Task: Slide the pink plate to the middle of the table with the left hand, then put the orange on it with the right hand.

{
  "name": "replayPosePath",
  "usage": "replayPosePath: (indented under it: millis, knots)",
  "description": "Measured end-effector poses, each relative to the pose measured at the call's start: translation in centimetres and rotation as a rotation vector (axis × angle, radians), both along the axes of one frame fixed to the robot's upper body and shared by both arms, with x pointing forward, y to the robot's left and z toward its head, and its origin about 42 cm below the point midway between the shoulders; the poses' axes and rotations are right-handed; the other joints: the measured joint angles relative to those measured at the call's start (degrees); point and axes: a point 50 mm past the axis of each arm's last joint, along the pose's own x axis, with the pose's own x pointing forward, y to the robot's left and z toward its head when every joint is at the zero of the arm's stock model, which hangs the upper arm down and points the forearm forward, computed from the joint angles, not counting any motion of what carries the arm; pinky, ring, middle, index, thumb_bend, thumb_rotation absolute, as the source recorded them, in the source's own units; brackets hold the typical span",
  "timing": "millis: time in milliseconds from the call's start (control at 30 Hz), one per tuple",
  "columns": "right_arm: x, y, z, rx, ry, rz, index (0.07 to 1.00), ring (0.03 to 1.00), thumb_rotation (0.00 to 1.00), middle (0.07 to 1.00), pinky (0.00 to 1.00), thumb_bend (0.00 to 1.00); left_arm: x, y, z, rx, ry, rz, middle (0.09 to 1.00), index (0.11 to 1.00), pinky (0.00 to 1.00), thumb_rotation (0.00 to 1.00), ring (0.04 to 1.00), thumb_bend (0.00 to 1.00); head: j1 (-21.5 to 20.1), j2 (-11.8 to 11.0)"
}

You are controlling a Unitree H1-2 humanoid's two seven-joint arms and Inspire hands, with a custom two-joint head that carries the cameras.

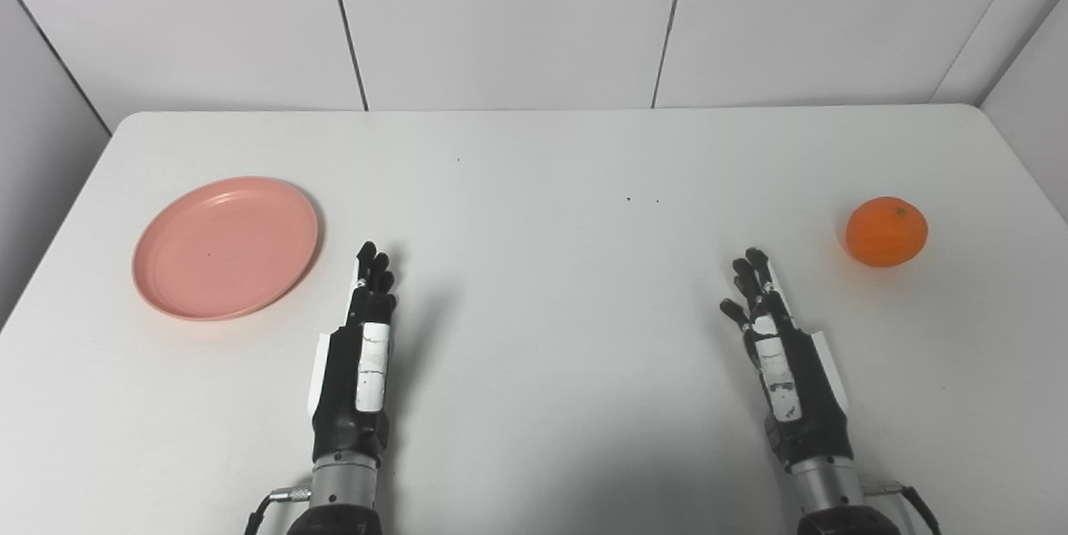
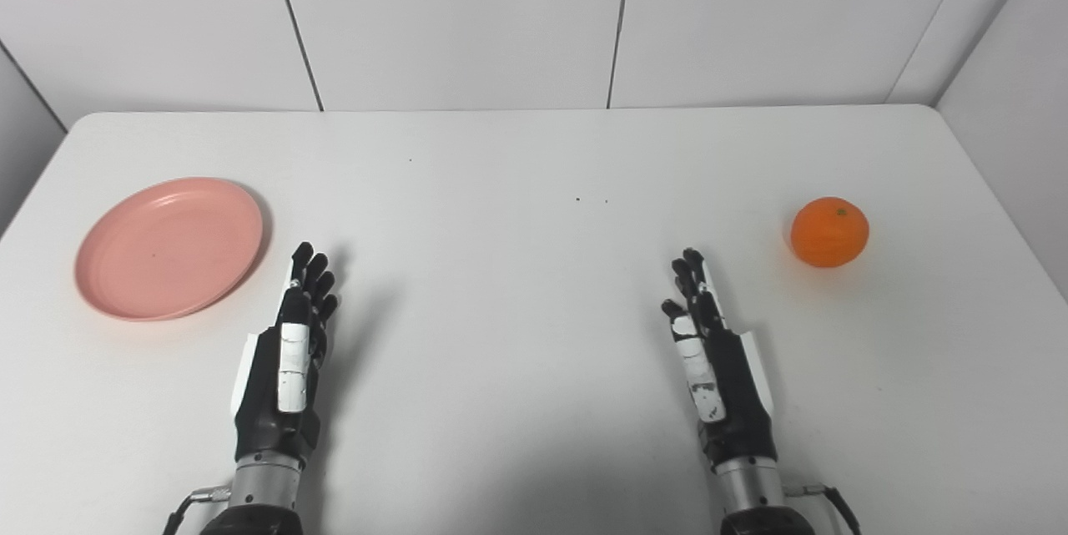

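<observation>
A round pink plate [image 1: 225,247] lies flat on the left side of the white table [image 1: 534,151]. An orange [image 1: 886,231] sits alone near the right edge. My left hand [image 1: 363,335] hovers just right of the plate, fingers stretched forward and apart, holding nothing. My right hand [image 1: 776,335] is held the same way, open and empty, to the left of the orange and nearer to me. Neither hand touches its object.
White wall panels rise behind the table's far edge. The table's left and right edges run close to the plate and the orange.
</observation>
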Motion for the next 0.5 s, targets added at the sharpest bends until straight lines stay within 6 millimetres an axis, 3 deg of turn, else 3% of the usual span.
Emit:
replayPosePath:
  millis: [500]
  knots:
    - [0.01, -0.03, 0.01, 0.021, 0.0, 0.001, 1.0, 1.0, 1.0, 0.998, 1.0, 1.0, 0.0, 0.0, 0.0, 0.0, 0.0, 0.0, 1.0, 1.0, 1.0, 1.0, 0.993, 0.97, 0.0, 0.09]
